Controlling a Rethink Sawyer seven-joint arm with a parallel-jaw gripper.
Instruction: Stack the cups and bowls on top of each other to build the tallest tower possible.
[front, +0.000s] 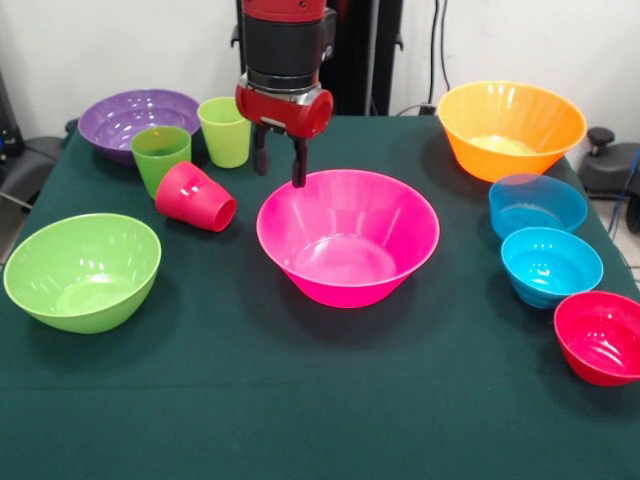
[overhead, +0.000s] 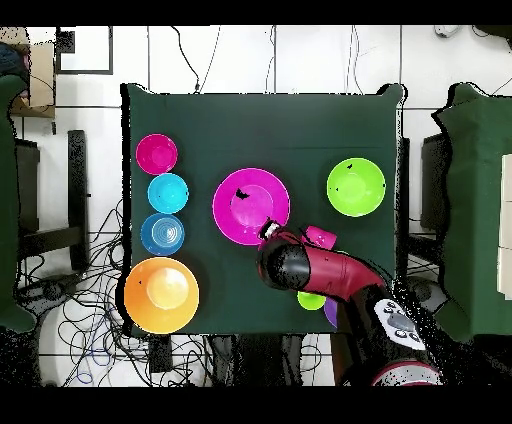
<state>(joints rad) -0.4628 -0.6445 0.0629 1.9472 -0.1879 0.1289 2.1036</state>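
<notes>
My gripper (front: 279, 167) is open and empty. It hangs just over the far left rim of the large pink bowl (front: 350, 285) at the table's middle. The red cup (front: 195, 197) lies on its side left of the gripper. The green cup (front: 160, 155) and the lime cup (front: 226, 130) stand upright behind it. The purple bowl (front: 130, 120) is at the far left, the lime-green bowl (front: 83, 270) at the near left. In the overhead view the gripper (overhead: 268, 230) sits at the pink bowl's (overhead: 240, 195) lower right rim, and the arm hides the green cup.
The orange bowl (front: 510, 125) stands at the far right. In front of it the blue bowl (front: 537, 205), the turquoise bowl (front: 551, 265) and the small red bowl (front: 603, 337) form a row along the right edge. All bowls sit upright and apart.
</notes>
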